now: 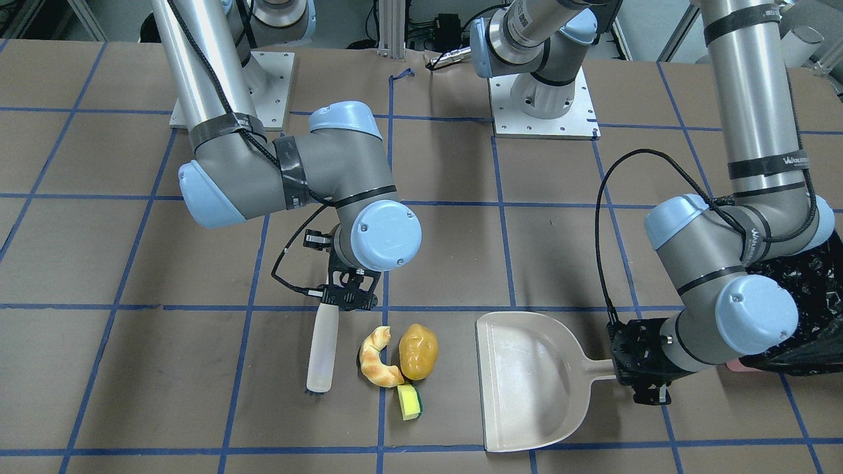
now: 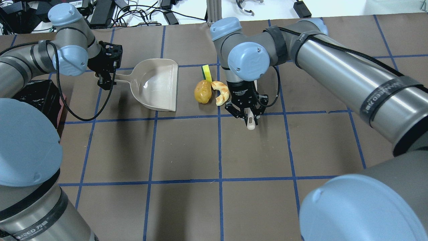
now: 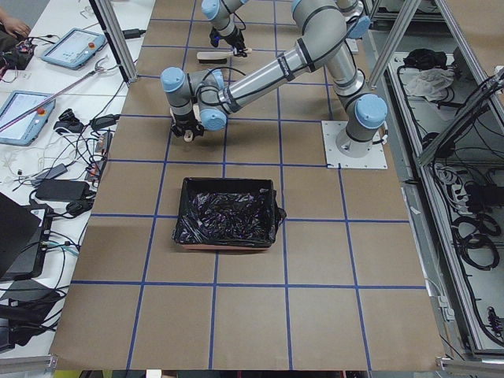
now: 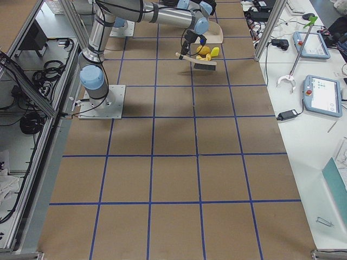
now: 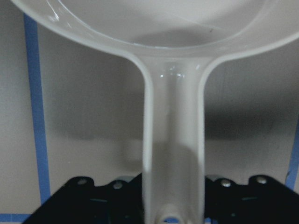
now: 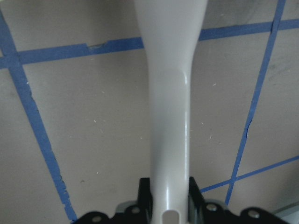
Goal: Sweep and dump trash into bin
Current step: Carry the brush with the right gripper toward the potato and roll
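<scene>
Three trash items, croissant (image 1: 379,355), potato (image 1: 419,351) and sponge (image 1: 409,402), lie unswept on the tabletop between brush (image 1: 323,349) and dustpan (image 1: 527,382). The right fingers (image 6: 145,195) pinch the brush handle and the left fingers (image 2: 106,82) pinch the dustpan handle. Next, likely: sweep panward, then carry to the bin (image 3: 184,224).

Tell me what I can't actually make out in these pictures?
Bin: front-facing view, mostly behind the left arm, cut by the right edge.
Brush: overhead view, only its handle tip shows under the right gripper.
Dustpan: left wrist view, the top edge cuts off most of the pan.
Trash: exterior right view, too small to tell the items apart.
</scene>
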Controlling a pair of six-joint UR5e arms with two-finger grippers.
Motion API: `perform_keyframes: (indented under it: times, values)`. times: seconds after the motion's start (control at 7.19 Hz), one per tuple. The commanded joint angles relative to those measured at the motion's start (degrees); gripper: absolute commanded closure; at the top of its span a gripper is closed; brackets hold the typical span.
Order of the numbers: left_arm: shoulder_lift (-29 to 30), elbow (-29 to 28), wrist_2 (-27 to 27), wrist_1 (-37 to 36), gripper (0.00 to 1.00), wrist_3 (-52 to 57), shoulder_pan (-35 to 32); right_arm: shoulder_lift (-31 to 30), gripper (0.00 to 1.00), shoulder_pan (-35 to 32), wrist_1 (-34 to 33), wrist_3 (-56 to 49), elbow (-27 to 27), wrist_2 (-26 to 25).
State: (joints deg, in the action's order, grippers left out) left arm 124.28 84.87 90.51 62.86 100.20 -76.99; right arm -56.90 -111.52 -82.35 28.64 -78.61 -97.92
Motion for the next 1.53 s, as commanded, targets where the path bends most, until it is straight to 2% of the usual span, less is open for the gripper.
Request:
perform_keyframes:
  times: [0.0,0.56,0.7,0.97,1.39]
  values:
    - [0.0,-0.1,-0.1,0.0,0.99,0.0,0.0,0.6,1.0,-1.6,0.2,0.7,0.6,-2.4]
    - [0.0,-0.1,-0.2,-0.1,0.99,0.3,0.0,1.7,1.0,-1.8,-0.4,2.4,0.8,-1.1]
    - [0.0,-0.1,-0.2,-0.1,0.99,0.3,0.0,2.0,1.0,-1.9,-0.4,3.9,1.7,2.2]
    - [0.0,-0.1,-0.2,-0.1,0.99,0.4,0.0,4.1,1.0,-3.6,-3.1,6.7,3.2,2.7]
    - [0.0,-0.1,-0.2,-0.2,0.99,0.3,0.0,4.4,1.0,-4.0,-4.4,8.3,3.8,7.0]
